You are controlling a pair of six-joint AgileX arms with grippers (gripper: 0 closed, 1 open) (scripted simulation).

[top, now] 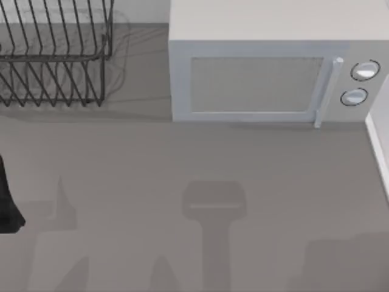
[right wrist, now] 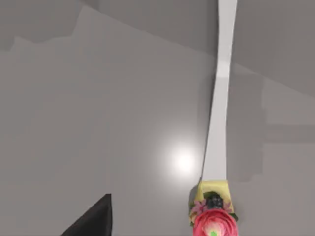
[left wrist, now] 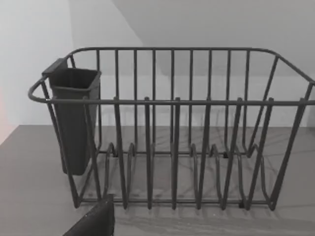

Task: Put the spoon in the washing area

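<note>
Spoon (right wrist: 218, 118) lies on table (right wrist: 98, 123) in our right wrist view, pale handle stretching away, flowered end nearest camera, just beside our right claw's dark finger (right wrist: 93, 221). Our left claw's finger (left wrist: 96, 221) faces rack (left wrist: 172, 147) with cutlery cup (left wrist: 74, 118). Microwave (top: 267, 73) beside rack. Cannot tell either claw's state.

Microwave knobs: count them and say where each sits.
2. Both are on the microwave at its right end, beside the door handle: one knob above, the other just below it. No others appear.
</note>
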